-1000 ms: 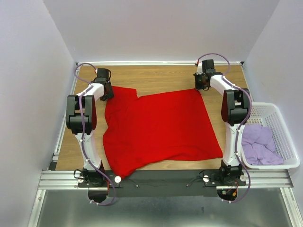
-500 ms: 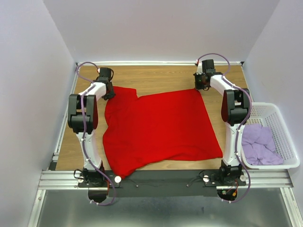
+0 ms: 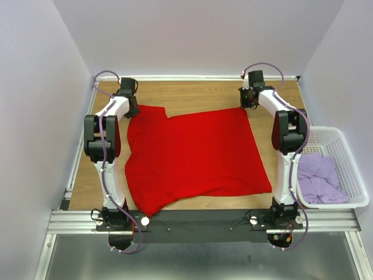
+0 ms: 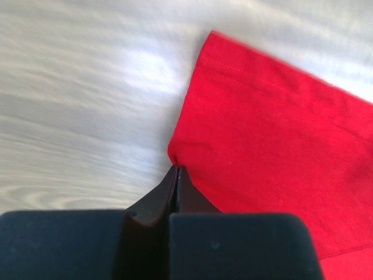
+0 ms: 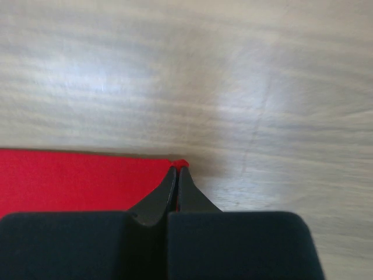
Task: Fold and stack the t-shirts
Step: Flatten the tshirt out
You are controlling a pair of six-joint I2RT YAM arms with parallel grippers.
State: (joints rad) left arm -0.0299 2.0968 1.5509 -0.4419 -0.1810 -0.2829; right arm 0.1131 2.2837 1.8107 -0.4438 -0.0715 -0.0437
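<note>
The red t-shirt (image 3: pixel 192 154) lies spread flat over most of the wooden table. My left gripper (image 3: pixel 132 108) is shut on its far left sleeve corner; in the left wrist view my gripper (image 4: pixel 176 170) pinches the red cloth (image 4: pixel 274 134) at its edge. My right gripper (image 3: pixel 247 105) is shut on the shirt's far right corner; in the right wrist view my gripper (image 5: pixel 176 168) holds the red tip, with red cloth (image 5: pixel 76 178) to its left. The pale lilac shirts (image 3: pixel 319 178) lie bunched in the white basket at the right.
The white lattice basket (image 3: pixel 344 151) stands off the table's right edge. Bare wooden table (image 3: pixel 192 93) shows along the far side. Grey walls close in on the left, back and right. The black rail (image 3: pixel 198 219) runs along the near edge.
Both grippers have moved a little toward the far edge, pulling the red shirt's far corners with them. The shirt has shifted slightly away and lies about as flat as before.
</note>
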